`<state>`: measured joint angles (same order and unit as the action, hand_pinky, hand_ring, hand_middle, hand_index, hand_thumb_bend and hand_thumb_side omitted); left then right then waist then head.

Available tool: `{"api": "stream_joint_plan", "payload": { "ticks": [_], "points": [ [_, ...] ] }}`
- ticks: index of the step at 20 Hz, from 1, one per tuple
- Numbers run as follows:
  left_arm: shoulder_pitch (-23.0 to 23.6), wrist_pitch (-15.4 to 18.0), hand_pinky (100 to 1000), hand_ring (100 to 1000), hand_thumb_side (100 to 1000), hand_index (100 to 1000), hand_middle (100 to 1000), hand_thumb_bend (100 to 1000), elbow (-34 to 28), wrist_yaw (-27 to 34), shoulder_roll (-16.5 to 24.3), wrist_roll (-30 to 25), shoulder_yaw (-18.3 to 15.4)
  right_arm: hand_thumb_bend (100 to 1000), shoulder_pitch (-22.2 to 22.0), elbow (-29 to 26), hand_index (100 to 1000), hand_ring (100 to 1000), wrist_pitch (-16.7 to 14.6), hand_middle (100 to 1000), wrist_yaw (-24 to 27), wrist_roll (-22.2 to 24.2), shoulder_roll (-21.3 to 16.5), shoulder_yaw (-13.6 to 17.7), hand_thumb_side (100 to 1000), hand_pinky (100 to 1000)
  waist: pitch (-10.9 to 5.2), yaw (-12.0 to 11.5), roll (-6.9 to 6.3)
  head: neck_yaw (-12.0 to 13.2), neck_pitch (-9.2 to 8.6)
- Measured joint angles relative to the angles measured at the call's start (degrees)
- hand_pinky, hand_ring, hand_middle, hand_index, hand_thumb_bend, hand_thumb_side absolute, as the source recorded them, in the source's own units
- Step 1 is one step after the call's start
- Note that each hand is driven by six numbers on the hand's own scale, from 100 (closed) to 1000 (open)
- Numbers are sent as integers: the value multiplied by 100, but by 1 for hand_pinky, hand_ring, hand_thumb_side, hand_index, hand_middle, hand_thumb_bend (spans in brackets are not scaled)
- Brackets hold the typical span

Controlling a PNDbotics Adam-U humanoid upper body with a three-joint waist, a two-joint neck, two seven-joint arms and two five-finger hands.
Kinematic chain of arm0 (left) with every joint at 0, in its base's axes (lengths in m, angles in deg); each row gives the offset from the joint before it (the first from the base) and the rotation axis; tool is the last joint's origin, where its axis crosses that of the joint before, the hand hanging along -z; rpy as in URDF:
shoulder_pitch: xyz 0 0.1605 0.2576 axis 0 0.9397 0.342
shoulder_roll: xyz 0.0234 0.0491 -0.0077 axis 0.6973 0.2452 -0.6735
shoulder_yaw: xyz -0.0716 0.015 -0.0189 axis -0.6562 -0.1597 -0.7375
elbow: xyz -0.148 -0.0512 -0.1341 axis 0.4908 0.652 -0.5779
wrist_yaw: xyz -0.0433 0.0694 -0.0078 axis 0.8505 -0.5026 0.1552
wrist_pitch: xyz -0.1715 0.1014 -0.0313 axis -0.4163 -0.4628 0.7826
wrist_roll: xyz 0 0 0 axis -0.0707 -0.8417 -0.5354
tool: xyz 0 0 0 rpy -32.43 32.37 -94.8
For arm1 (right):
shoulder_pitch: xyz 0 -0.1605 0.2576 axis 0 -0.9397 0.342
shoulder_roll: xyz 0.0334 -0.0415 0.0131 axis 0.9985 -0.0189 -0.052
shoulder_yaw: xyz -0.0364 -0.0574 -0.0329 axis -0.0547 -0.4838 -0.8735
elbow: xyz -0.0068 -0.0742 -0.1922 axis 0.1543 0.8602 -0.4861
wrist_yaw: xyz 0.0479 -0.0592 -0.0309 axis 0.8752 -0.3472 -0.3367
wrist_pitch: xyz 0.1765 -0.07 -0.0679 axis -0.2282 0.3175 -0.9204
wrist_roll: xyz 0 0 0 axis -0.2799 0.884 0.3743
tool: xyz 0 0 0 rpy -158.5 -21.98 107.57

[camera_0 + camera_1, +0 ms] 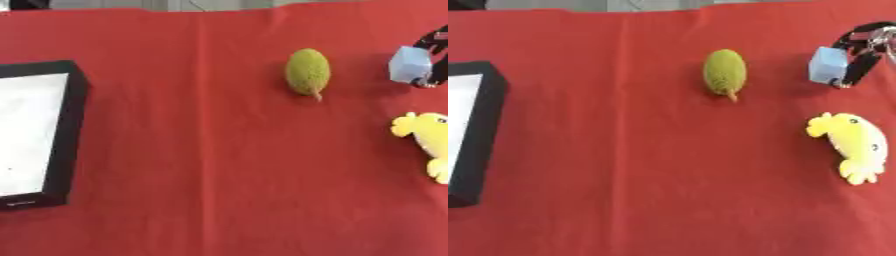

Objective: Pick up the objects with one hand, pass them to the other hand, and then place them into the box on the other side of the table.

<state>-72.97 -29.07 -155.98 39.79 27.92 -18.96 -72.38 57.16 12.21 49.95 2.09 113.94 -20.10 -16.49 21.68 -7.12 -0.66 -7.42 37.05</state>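
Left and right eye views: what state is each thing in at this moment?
Right hand: far right, fingers curled round the cube.
Light blue cube: held in the right hand.
Green fruit: lying on the red cloth, untouched.
Yellow plush toy: lying on the cloth, untouched.
Black box: open, white inside, nothing in it.
Left hand: not in view.

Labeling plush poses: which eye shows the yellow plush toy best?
Right eye view: the yellow plush toy lies fully in frame on the red cloth. The left eye view cuts off its right side at the picture's edge.
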Motion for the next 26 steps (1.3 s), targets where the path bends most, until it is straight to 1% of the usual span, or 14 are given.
{"api": "stream_joint_plan", "payload": {
  "ticks": [3,6,9,11,16,19,21,23,26],
  "points": [
    [1,-3,908,730,505,777,701,847,-3,0,-40,1,0,262,1,0,871,931,3,843,33,-42,2,0,100,939,23,1,0,1,0],
    [5,-10,909,730,505,777,701,846,-11,0,-43,6,0,265,1,0,830,927,11,817,65,-84,26,0,100,937,26,2,1,1,0],
    [6,-17,909,729,505,776,699,846,-30,0,-43,13,0,260,-2,-1,735,905,-4,752,90,-122,37,-1,100,930,26,4,2,2,-1],
    [6,-22,909,727,506,776,699,846,-31,0,-43,18,0,224,-20,-10,676,868,-17,695,129,-157,37,-1,100,917,26,5,3,6,-1],
    [6,-26,909,725,506,776,699,846,-33,0,-43,21,0,109,-151,-184,591,802,4,610,314,-335,27,-3,100,889,26,14,3,21,-1],
    [11,-26,909,724,506,776,699,845,-33,0,-43,22,0,100,-208,-444,552,776,77,574,477,-527,1,-4,100,873,25,30,3,23,-2],
    [17,-26,910,724,507,775,699,844,-34,0,-43,22,0,100,-266,-700,547,766,174,571,604,-719,-22,-1,100,864,23,39,2,25,-2],
    [29,-26,910,723,508,775,698,843,-35,0,-43,22,0,100,-366,-1042,544,757,281,569,802,-914,-32,1,100,856,17,42,2,27,-2],
    [41,-25,909,722,509,775,698,844,-39,-7,-42,21,1,100,-597,-1708,536,737,477,563,1217,-1212,-93,3,100,840,-26,51,5,29,4]
  ]
}}
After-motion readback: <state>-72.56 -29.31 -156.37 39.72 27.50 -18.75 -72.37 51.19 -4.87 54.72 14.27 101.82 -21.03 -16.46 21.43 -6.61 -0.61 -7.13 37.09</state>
